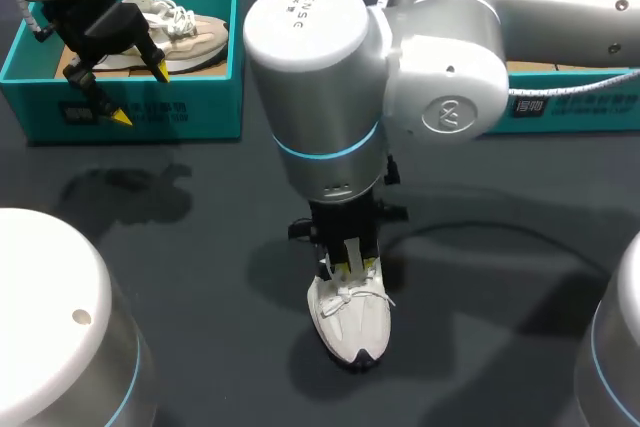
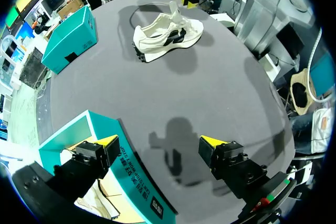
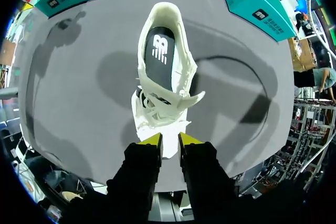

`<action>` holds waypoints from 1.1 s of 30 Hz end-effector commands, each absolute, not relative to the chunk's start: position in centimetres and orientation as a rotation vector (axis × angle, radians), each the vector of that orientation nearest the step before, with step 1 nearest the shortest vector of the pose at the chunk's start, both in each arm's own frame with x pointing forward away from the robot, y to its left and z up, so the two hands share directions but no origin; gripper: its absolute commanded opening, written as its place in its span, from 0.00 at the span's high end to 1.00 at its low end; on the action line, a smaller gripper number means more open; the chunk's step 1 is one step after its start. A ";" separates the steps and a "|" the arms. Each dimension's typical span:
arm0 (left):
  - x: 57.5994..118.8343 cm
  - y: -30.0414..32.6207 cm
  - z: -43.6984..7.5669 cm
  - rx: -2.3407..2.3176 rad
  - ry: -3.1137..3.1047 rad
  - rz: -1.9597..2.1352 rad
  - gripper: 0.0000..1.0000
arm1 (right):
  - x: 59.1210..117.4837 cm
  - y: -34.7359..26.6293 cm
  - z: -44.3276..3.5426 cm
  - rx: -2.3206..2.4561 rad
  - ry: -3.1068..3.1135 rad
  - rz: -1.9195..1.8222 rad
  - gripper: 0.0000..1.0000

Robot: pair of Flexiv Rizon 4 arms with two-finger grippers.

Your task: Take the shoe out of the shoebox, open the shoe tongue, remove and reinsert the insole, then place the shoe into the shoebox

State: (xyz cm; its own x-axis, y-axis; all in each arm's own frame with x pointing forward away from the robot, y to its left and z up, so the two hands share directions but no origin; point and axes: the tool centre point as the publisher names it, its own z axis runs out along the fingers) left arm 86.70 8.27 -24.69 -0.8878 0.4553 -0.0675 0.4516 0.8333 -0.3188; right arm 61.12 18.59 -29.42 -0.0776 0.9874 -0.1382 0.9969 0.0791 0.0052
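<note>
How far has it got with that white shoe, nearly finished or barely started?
Early on. Done: the white shoe stands out on the table. In hand: the right pincer pinches the tongue to open it. Left: the black insole sits inside, not yet removed or reinserted, and the shoe must go back into the shoebox, over whose wall the open left pincer hangs.

A white shoe [image 1: 352,322] with black trim stood upright on its sole near the middle of the dark table [image 1: 180,287], toe pointing to the near edge. Its tongue [image 2: 174,10] was lifted up out of the opening, pinched in the right gripper [image 3: 169,139]. A black insole [image 3: 160,56] with a white logo lay flat inside. The open teal shoebox [image 1: 215,97] sat at the far left, well apart, with a beige shoe [image 1: 195,32] in it.
</note>
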 end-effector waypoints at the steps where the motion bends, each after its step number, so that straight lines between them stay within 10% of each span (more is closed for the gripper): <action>1: 86.7 8.3 -24.6 -0.742 -2.997 0.513 0.00 | 62.0 18.7 -30.6 2.049 2.251 -0.132 0.82; 33: 86.7 8.3 -24.6 -0.742 -2.997 0.513 0.00 | 67.6 17.5 -34.1 1.892 2.423 -0.006 0.82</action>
State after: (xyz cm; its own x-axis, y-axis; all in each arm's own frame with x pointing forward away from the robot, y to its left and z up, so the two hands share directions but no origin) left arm 86.70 8.27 -24.69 -0.8878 0.4553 -0.0675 0.4517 0.8333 -0.3188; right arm 66.96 18.03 -32.34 -0.2328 0.9675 -0.0986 0.9700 0.2384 0.0485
